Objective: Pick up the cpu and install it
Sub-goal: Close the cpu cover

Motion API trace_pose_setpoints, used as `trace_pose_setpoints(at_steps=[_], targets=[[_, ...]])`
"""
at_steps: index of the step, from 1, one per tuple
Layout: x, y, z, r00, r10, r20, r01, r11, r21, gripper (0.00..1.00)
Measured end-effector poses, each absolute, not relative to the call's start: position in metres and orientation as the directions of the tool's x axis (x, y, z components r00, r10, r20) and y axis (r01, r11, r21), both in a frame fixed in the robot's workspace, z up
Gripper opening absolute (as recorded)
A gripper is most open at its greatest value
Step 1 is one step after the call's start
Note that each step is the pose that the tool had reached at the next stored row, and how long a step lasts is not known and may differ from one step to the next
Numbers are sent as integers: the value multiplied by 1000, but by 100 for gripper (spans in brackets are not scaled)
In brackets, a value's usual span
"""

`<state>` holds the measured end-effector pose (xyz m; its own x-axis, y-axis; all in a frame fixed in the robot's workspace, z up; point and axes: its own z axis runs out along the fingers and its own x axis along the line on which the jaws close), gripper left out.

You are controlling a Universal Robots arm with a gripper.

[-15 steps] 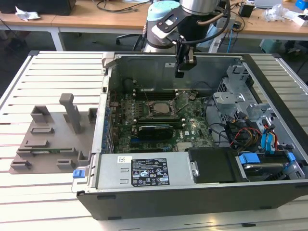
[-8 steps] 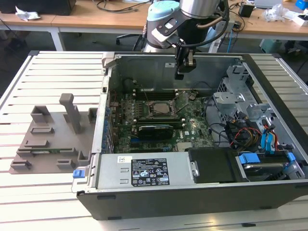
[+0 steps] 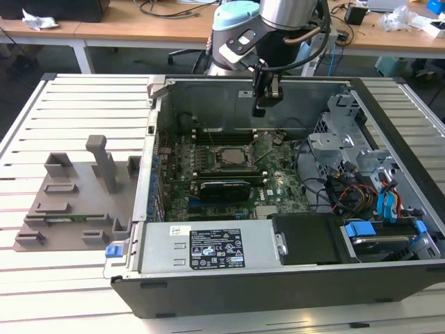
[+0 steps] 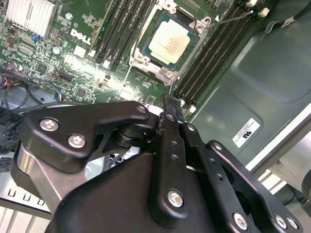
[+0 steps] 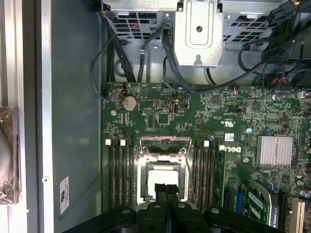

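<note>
We see the cpu (image 4: pixel 169 41) lying flat inside the socket frame (image 4: pixel 164 73) on the motherboard (image 5: pixel 228 111), with its silver top facing up. The end effector (image 3: pixel 266 106) hangs above the board inside the open computer case (image 3: pixel 278 292), which stands on the desk (image 3: pixel 62 278). In both wrist views its fingers (image 5: pixel 161 188) are pressed together with nothing between them, and they are apart from the chip. We judge that picking up and placing are done. The socket frame is not yet locked down over the chip.
</note>
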<state>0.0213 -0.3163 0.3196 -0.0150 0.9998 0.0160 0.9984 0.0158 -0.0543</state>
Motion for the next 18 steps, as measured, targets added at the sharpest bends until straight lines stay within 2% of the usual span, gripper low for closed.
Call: trace_pose_setpoints(at_steps=[18], targets=[[24, -316, 302, -15, 1000, 16, 998, 16, -54, 11]])
